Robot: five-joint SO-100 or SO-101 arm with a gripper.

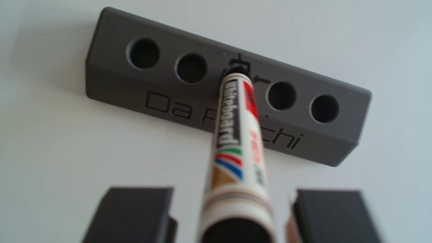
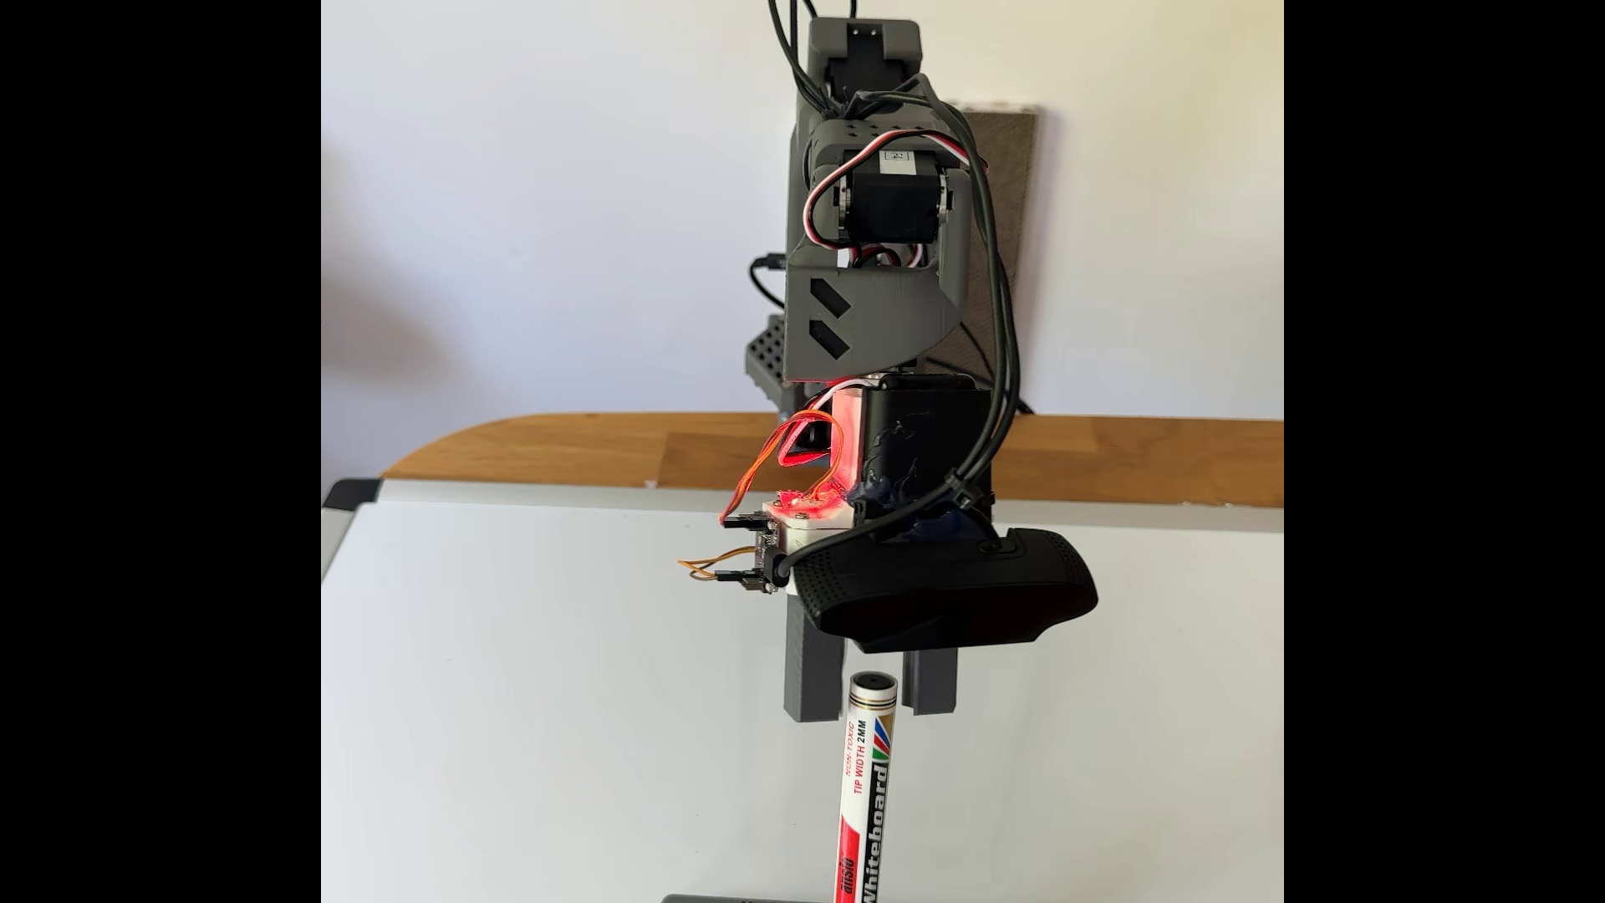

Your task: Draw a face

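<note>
Two fingers (image 1: pixel 131 215) apart | hand (image 1: pixel 233 217) straddles marker (image 1: pixel 236 140), contact unclear

Holder block (image 1: pixel 163 98): lay across the whiteboard (image 1: pixel 58 151) in the other view, running from upper left to lower right.
Holes: two lay left of the marker (image 1: pixel 236 144), two right of it.
Marker: stood in the block's middle, between those pairs, leaning toward the camera.
End effector (image 2: pixel 868 699): in the fixed view, hung above the whiteboard, one finger (image 2: pixel 812 673) left of the marker's top end and one right, both apart from it.
Camera (image 2: pixel 947 590): sat on the arm just above the fingers.
Table (image 2: pixel 564 451): showed behind the whiteboard's far edge.
</note>
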